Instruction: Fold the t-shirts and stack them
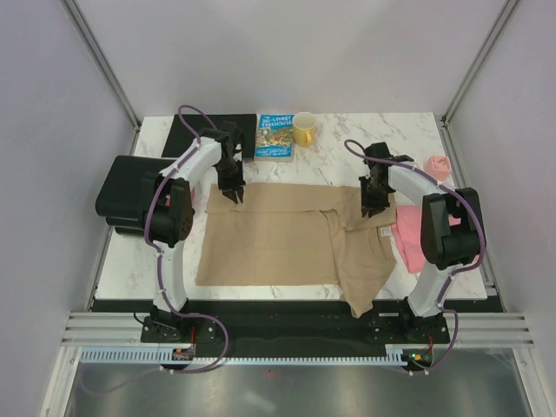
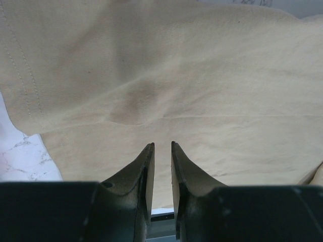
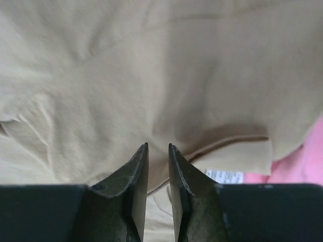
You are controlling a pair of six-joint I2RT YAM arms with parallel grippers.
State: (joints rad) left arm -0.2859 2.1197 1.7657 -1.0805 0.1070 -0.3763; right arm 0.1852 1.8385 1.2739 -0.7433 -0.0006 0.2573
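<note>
lab test cell: white enclosure walls (image 1: 52,130), marble-look table (image 1: 365,139)

top: high behind arms, looking down | wrists: close, facing down | shared: tan t-shirt (image 1: 287,243)

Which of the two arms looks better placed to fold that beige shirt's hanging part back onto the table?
Probably the right gripper: it hovers over the tan t-shirt near its collar, closer to the draped part than the left gripper.

tan shirt (image 1: 278,239) mid-table | pink shirt (image 1: 408,236) right (partly under) | book (image 1: 274,136), mug (image 1: 304,129) behind
</note>
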